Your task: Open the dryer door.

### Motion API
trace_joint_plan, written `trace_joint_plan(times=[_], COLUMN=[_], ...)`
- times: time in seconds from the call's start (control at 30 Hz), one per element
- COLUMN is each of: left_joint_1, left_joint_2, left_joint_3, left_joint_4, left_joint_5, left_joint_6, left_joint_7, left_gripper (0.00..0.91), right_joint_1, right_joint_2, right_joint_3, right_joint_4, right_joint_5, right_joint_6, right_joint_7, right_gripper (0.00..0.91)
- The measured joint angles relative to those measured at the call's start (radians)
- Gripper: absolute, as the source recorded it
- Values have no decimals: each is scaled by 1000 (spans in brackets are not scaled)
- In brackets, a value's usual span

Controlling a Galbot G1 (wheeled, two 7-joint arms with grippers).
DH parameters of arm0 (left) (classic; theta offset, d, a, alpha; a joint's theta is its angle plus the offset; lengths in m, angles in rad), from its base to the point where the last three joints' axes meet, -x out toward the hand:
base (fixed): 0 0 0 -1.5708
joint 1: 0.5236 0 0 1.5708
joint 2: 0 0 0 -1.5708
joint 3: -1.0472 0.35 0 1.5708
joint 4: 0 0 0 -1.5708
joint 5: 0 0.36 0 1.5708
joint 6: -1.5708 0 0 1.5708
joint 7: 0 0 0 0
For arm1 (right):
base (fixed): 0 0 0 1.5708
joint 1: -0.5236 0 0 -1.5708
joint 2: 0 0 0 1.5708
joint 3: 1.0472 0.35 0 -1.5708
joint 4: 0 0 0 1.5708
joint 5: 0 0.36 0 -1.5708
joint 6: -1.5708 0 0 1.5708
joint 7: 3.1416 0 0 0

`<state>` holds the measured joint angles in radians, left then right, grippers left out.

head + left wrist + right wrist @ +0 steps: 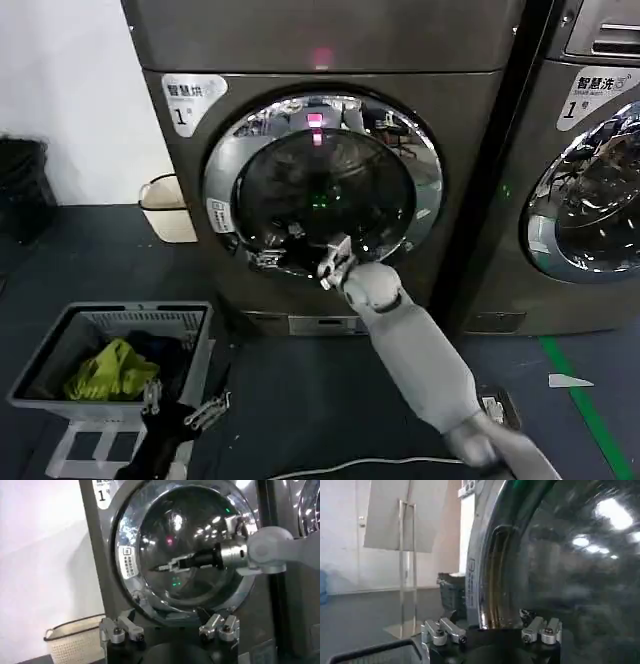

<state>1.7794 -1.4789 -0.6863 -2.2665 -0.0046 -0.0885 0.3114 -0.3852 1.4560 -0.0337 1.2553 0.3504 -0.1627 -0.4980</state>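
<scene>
While the dryer door point(322, 180) sits closed and flush in the front of the left-hand machine, the right gripper point(335, 264) is raised against its lower portion, just at the bottom of the dark glass where it meets the chrome ring. From the left wrist view the same gripper point(167, 566) reaches across the glass, its thin fingers lying close together and pointing toward the white sticker point(128, 561) on the ring's left side; nothing is seen clamped between them. In the right wrist view the two fingertips point(442, 632) stand apart with an unoccupied gap, the curved edge of the door point(492, 575) directly ahead. Whether the fingers touch the door cannot be told.

The left gripper point(185, 405) is held up at the robot's left, at about door height, and in the head view appears just beside a grey laundry basket point(190, 325) holding yellow-green and dark cloth. Its fingers point(116, 630) are spread wide and hold nothing.

A red light point(322, 55) shows on the panel above the door. A second machine point(590, 190) with a similar chrome-ringed door stands to the right. A cream bin point(168, 208) rests on the floor against the wall, left of the dryer.
</scene>
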Motion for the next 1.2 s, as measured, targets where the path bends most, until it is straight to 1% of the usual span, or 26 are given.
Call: trace_joint_plan(times=[0.2,0.4,0.57,0.67,0.77,0.83,0.9,1.03,1.2], left_joint_1=[2,13,16,17,17,16,14,4,-28], left_joint_2=[-8,-9,-6,-3,0,2,5,15,36], left_joint_3=[-1,6,7,5,3,0,-5,-18,-52], left_joint_4=[-1,-2,-1,4,1,-9,-15,-22,-17], left_joint_5=[0,5,15,14,6,-3,-18,-43,-93], left_joint_6=[-4,-10,-30,-28,-6,18,22,46,83], left_joint_7=[3,3,-3,-5,-4,3,7,-13,-11], left_gripper=[907,907,907,907,907,907,907,907,907], right_joint_1=[38,79,108,122,124,121,114,97,82], right_joint_2=[22,66,90,103,105,97,87,59,22], right_joint_3=[-25,-30,-40,-43,-47,-56,-57,-61,-51], right_joint_4=[-47,-98,-129,-148,-146,-136,-124,-86,-48], right_joint_5=[2,3,4,4,26,29,29,29,29], right_joint_6=[13,16,20,17,1,-7,-13,-16,-17], right_joint_7=[6,12,-6,-26,-71,-101,-136,-201,-289], right_gripper=[907,907,907,907,907,907,907,907,907])
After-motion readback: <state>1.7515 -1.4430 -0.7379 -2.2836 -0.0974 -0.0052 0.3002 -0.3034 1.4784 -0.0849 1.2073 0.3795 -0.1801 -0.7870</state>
